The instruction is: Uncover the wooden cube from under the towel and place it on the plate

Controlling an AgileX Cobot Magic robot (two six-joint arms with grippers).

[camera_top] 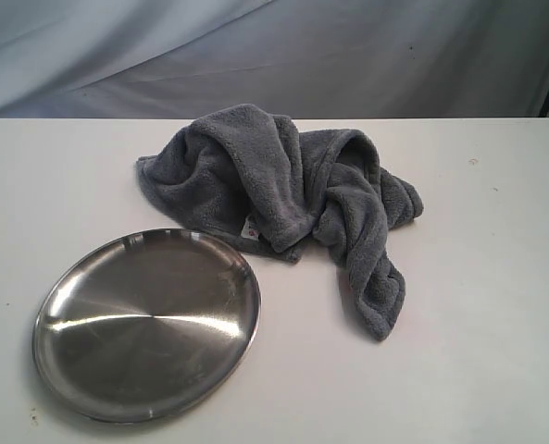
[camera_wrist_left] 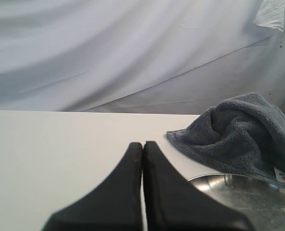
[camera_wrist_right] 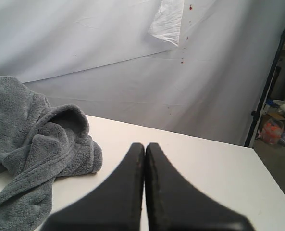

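Observation:
The dark grey towel [camera_top: 283, 190] lies bunched in a heap at the middle of the white table, its white tag [camera_top: 251, 230] facing the plate. The wooden cube is hidden; no part of it shows. The shiny steel plate [camera_top: 70, 277] rests at the front left, close to the towel's edge. Neither gripper appears in the exterior view. My left gripper [camera_wrist_left: 142, 144] is shut and empty, with the towel [camera_wrist_left: 238, 132] and the plate's rim [camera_wrist_left: 214, 179] beyond it. My right gripper [camera_wrist_right: 144, 145] is shut and empty too, short of the towel [camera_wrist_right: 31, 139].
A grey cloth backdrop [camera_top: 274, 55] hangs behind the table's far edge. A dark stand pole [camera_wrist_right: 269, 86] and some clutter [camera_wrist_right: 279, 126] stand off the table's end in the right wrist view.

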